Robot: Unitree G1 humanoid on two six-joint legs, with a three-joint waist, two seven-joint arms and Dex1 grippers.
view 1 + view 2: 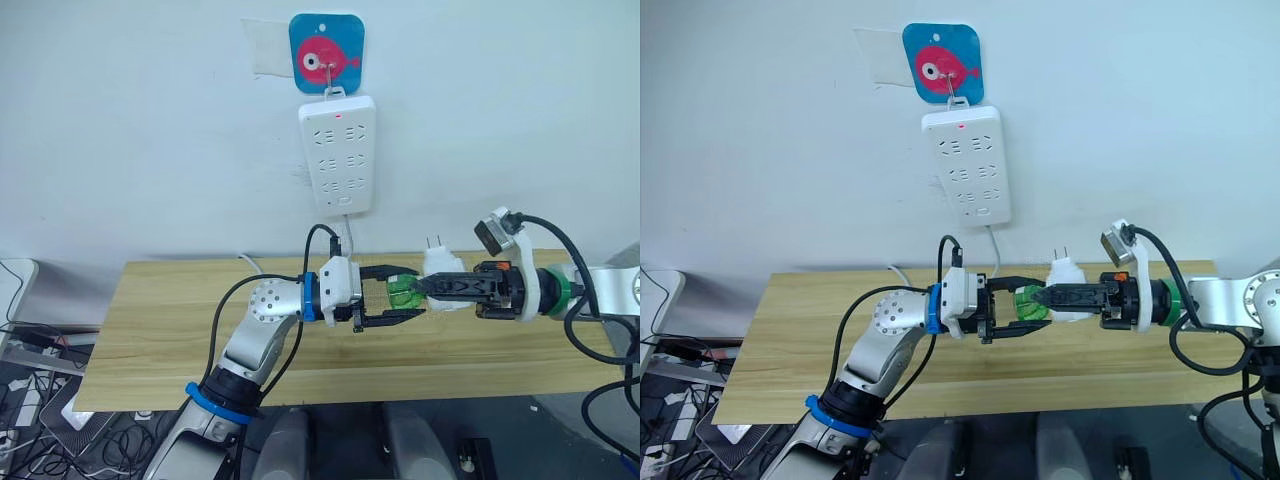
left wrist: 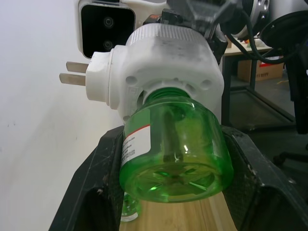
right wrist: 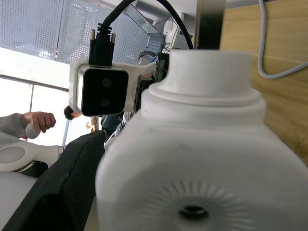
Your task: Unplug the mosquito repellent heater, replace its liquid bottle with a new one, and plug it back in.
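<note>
heater: mosquito repellent heater point(image 1: 441, 272), white, unplugged, held in the air above the table's far edge, near its right half; prongs point(image 1: 434, 243) pointing up toward the wall.
bottle: green liquid bottle point(image 1: 404, 293) still seated in the heater's underside, neck inside the white body, base pointing toward the left tool.
right tool: right tool point(image 1: 428, 285) opening around the heater body, letting go of it.
left tool: left tool point(image 1: 412, 295) closed on the green bottle, one finger point(image 2: 91, 192) on each side.
table: wooden table point(image 1: 160, 330), light grain, bare along the near edge.
wall: power strip point(image 1: 338, 154) hanging on a hook point(image 1: 328, 73) with a pink fish plate, red light on at its top, white cable point(image 1: 347, 236) running down behind the table.
</note>
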